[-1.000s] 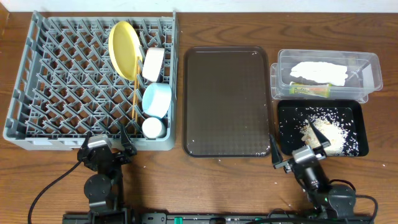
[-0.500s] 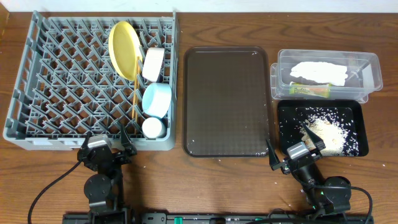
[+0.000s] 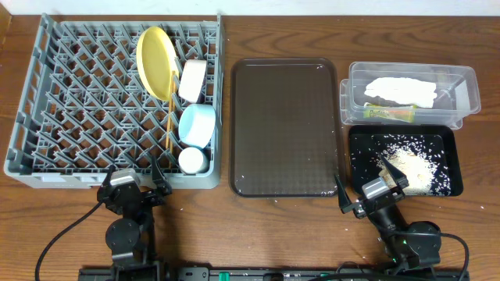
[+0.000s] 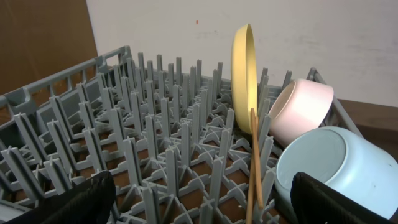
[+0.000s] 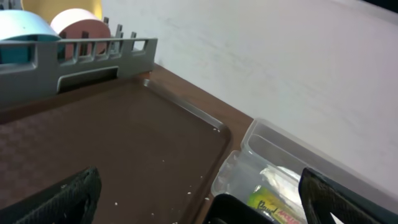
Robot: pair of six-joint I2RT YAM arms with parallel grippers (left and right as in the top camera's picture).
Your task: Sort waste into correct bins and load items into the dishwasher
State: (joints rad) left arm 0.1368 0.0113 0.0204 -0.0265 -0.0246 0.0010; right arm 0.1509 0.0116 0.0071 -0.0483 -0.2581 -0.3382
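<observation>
Grey dish rack (image 3: 86, 94) just beyond empty, wide-open left gripper (image 3: 137, 173); right gripper (image 3: 370, 184) likewise.

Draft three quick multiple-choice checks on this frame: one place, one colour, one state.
1. Where does the snack wrapper lie?
A) in the clear tub
B) in the black tray
C) on the brown tray

2. What colour is the plate standing in the dish rack?
A) red
B) yellow
C) white

3. How do the left hand and right hand stand?
A) both shut on chopsticks
B) left open, right shut on a cup
C) both open, holding nothing

Answers:
1 A, the wrapper sits beside the napkin inside the tub.
2 B, it is a yellow disc on edge among the pegs.
3 C, both wrist views show fingers spread wide, nothing gripped.
</observation>
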